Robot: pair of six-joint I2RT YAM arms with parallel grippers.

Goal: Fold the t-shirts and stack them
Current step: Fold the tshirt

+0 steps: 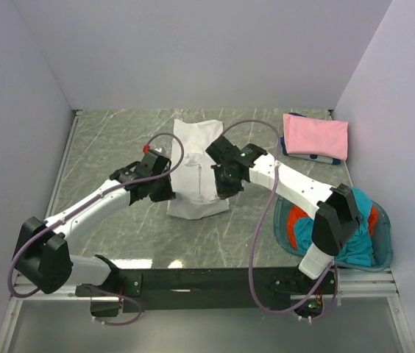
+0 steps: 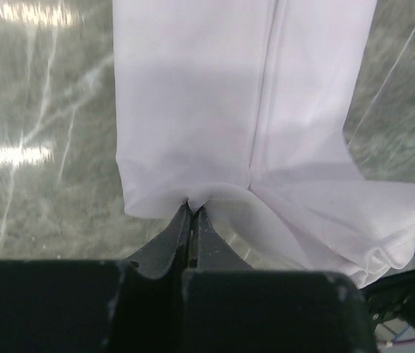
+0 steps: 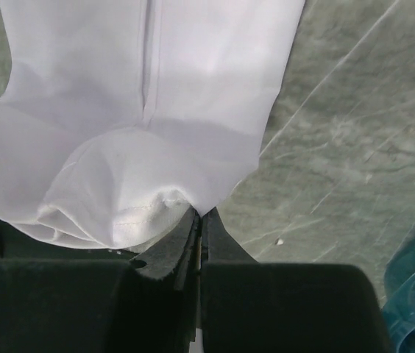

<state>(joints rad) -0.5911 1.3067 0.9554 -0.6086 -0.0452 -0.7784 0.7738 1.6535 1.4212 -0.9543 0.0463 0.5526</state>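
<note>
**Q:** Left gripper (image 2: 191,220), what is in it?

**A:** Its fingers are pinched tight on the near end of the white t-shirt (image 1: 196,165). The right gripper (image 3: 201,218) is clamped on that same end.

**Q:** How does the shirt lie?

**A:** It lies mid-table (image 1: 119,140), folded into a long strip. The long axis runs from the arms toward the far wall, and the near end is rumpled.

**Q:** And the others?

**A:** The pink t-shirt (image 1: 316,134) is folded at the far right. The teal t-shirt (image 1: 358,243) and orange-red t-shirt (image 1: 293,220) are bunched in the blue basket (image 1: 278,224), near right.
</note>
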